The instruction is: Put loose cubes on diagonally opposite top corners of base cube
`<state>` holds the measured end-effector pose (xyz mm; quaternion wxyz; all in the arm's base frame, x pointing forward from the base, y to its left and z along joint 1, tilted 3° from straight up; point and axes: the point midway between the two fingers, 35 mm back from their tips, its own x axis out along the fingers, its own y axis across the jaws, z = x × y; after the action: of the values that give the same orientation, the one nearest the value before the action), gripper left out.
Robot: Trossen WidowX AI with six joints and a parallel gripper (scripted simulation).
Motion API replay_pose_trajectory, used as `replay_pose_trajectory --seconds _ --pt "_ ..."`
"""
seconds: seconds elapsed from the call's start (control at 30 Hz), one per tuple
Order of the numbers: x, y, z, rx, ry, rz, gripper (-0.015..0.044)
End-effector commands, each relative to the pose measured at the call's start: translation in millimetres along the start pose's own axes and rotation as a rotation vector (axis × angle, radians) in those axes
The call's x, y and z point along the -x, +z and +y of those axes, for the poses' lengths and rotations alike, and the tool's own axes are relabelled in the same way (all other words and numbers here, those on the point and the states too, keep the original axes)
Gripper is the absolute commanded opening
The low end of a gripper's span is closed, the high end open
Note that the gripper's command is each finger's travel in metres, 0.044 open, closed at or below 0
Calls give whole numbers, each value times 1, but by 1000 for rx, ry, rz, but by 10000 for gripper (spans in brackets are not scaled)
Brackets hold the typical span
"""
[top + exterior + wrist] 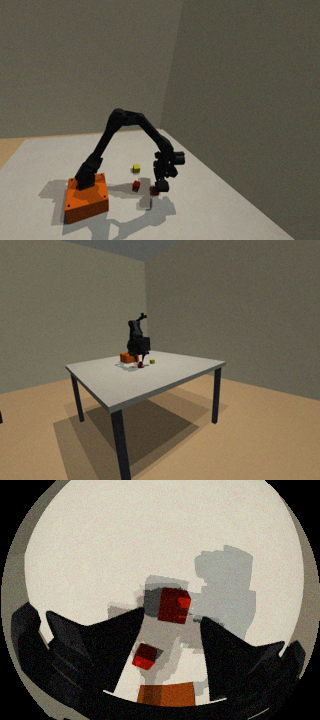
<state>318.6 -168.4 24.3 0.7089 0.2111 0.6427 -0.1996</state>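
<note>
A yellow cube (136, 168) (152, 361) sits on the table; it is out of sight in the wrist view. One red cube (136, 186) (145, 656) sits between the arm's mount and the gripper, turned at an angle. The other red cube (155, 191) (139, 366) (173, 606) is farther from the mount, on the table and partly hidden by a finger in the top view. My gripper (159, 190) (139, 363) (173, 616) points down and is open, low over this outer red cube. The cube shows between and slightly beyond the fingertips in the wrist view. No cube is stacked.
The orange mounting block (87, 212) (125, 358) (175, 694) carries the arm. The inner red cube is close to the gripper, on the mount side. Arm shadows darken the table (206, 206) (111, 384) around the red cubes.
</note>
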Motion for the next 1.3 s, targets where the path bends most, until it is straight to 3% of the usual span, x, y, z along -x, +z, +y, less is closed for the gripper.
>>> replay_pose_trajectory --seconds 0.0,0.8,1.0,1.27 --pt "-9 -5 -1 -7 -6 17 265" --pt "-42 -6 -1 -7 -6 17 265" --pt "-42 -6 -1 -7 -6 17 107" --pt "-36 -4 0 -3 -5 15 105"
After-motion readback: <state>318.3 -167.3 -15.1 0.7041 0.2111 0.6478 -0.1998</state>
